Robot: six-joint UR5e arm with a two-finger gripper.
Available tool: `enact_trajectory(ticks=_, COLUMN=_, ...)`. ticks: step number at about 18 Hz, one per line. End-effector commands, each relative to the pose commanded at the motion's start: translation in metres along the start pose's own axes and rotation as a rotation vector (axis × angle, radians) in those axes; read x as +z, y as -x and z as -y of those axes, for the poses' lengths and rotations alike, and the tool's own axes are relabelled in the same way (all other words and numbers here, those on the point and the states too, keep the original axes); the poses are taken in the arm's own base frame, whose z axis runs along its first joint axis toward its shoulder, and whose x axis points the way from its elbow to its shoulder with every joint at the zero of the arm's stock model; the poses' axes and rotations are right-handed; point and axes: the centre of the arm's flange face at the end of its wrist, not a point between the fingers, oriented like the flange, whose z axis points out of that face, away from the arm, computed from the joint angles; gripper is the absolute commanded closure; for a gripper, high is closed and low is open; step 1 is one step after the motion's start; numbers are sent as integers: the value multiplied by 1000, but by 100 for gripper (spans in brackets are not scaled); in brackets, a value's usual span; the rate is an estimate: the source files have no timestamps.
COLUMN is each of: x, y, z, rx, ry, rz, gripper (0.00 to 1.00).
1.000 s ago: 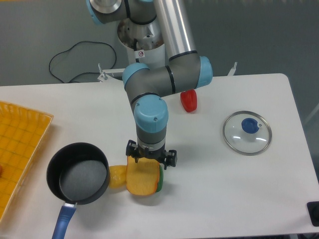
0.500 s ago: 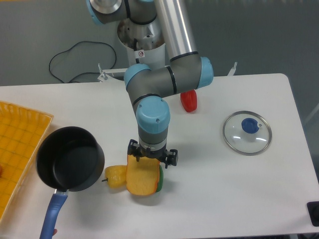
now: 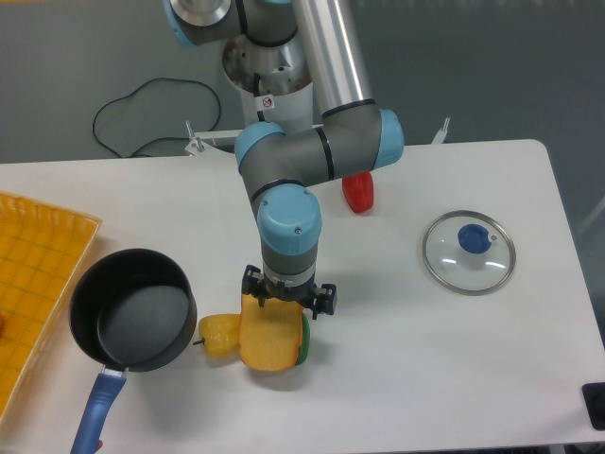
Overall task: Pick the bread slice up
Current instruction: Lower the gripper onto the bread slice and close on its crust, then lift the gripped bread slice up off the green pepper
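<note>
Gripper (image 3: 284,305): directly above the bread slice (image 3: 267,342); jaw opening and grasp could not be determined.
Pot (image 3: 132,322): at bread's 9 o'clock.

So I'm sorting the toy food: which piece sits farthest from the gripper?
The red toy, alone behind the arm; the bread slice, yellow toy and green piece cluster at the gripper.

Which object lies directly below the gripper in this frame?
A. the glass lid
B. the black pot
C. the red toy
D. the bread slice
D: the gripper sits right over the top edge of the bread slice, while the other three lie apart from it.
</note>
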Motion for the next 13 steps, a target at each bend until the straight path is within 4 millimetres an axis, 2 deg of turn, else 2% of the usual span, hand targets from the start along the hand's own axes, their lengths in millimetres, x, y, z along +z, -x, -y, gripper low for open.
enact_trajectory(ticks=3, x=3, y=1, z=1, rx=0, ry=3, rz=0, gripper=25)
enact_trajectory(ticks=4, x=4, y=1, z=1, rx=0, ry=4, rz=-2, gripper=33)
enact_trajectory(ticks=9, x=2, y=1, z=0, rx=1, ry=5, rz=-3, gripper=39)
enact_trajectory(ticks=12, x=-5, y=4, z=1, rx=0, ry=3, rz=-4, gripper=48)
enact_trajectory(ticks=13, x=-6, y=4, z=0, rx=4, ry=7, rz=-6, gripper=49)
